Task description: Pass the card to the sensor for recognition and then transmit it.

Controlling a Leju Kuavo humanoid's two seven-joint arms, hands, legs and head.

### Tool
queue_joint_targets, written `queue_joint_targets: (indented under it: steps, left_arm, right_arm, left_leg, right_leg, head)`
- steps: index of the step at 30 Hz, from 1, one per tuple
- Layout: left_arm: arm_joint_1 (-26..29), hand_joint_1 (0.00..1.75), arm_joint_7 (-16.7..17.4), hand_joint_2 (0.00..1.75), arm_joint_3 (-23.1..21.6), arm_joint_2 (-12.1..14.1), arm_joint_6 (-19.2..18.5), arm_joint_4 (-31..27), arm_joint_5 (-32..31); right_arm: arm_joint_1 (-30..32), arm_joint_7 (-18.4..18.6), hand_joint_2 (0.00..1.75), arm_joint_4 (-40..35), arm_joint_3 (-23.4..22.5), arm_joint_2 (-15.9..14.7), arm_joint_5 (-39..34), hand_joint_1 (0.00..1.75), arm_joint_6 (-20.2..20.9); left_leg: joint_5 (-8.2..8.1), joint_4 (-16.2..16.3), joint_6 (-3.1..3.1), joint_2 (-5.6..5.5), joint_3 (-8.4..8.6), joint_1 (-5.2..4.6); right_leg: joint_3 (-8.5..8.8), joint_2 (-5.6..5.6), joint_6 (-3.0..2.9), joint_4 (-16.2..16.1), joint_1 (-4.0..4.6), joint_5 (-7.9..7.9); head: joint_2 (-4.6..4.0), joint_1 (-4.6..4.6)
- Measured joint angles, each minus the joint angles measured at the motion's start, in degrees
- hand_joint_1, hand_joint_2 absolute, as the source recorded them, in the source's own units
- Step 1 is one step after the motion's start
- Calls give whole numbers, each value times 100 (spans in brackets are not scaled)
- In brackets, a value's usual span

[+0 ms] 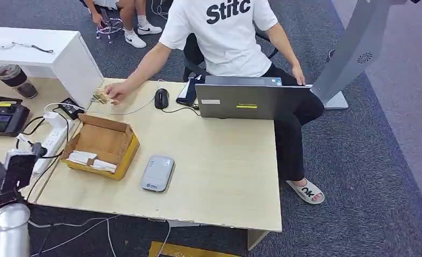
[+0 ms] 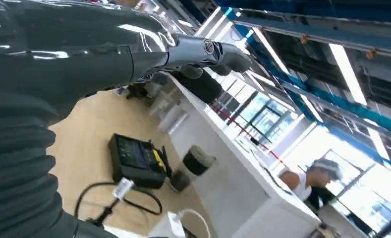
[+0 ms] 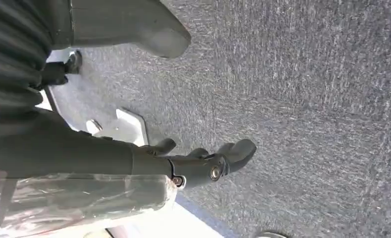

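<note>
- Currently the left robot hand [image 2: 203, 54] holds nothing; its fingers look loosely extended and apart, raised at the table's left end.
- The right robot hand [image 3: 203, 161] hangs over grey carpet, fingers apart and empty, well away from the table [image 1: 224, 176].
- Cards [image 1: 91, 159] lie as white slips in the low end of the open cardboard box [image 1: 102, 144]; the grey sensor [image 1: 158, 173] lies flat just beside the box, toward the table's front edge.
- Risk: the slips overlap and lie flat against the box floor and wall; a grasp could lift two at once or none.
- Risk: the box looks light, so a finger catching its rim may drag or tip it toward the sensor.
- Risk: a white power strip [image 1: 51, 142] and cables sit just left of the box, on the left arm's likely path; snagging seems possible.
- Risk: a person [image 1: 224, 37] sits opposite, one hand [image 1: 114, 92] on the table beyond the box; a handover reach could collide with that hand or the mouse [image 1: 161, 98].
- Laptop [image 1: 246, 96] stands well apart from the sensor; little concern there.
</note>
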Motion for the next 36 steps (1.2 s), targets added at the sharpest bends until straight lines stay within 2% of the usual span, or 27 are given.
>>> queue_joint_targets:
  steps: [8,14,22,24,25,26,36]
  left_arm:
    - [-354,0,365,175,-839,-74,131,118,-518]
    - [-510,0,719,175,-1244,10,596,214,-1433]
    - [-645,0,756,175,-1608,33,805,262,-1484]
    - [-644,37,721,175,-1671,11,905,262,-1471]
    - [-642,161,697,175,-1700,6,931,262,-1438]
    - [-639,175,675,175,-1723,6,957,262,-1381]
    - [-572,175,546,175,-1772,2,955,262,-1007]
  right_arm:
    - [-26,26,175,0,0,-9,120,0,39]
    - [-32,63,175,0,0,-31,242,0,116]
    - [-56,68,175,0,0,-42,326,0,109]
    - [-61,57,175,0,0,-42,328,0,111]
    - [-61,41,175,0,-2,-42,330,0,111]
    - [-62,26,175,0,-2,-42,332,0,111]
    - [-60,0,175,0,-15,-42,343,0,114]
  left_leg:
    - [-1,3,1,1,0,-1]
    - [-1,2,0,3,-1,2]
    - [-1,3,0,3,-1,0]
    - [-1,3,1,3,-2,0]
    - [-1,3,1,2,-2,0]
    - [-1,3,1,2,-2,0]
    - [-1,2,1,3,-2,2]
  right_leg:
    - [-3,1,1,0,0,0]
    - [-4,3,0,0,1,0]
    - [-3,3,1,1,0,0]
    - [-3,3,1,0,0,0]
    - [-3,3,1,0,0,0]
    - [-3,2,1,0,0,0]
    - [-5,3,0,0,1,0]
  head:
    - [0,0]
    - [0,0]
    - [0,0]
    - [0,0]
    - [0,0]
    - [0,0]
    - [0,0]
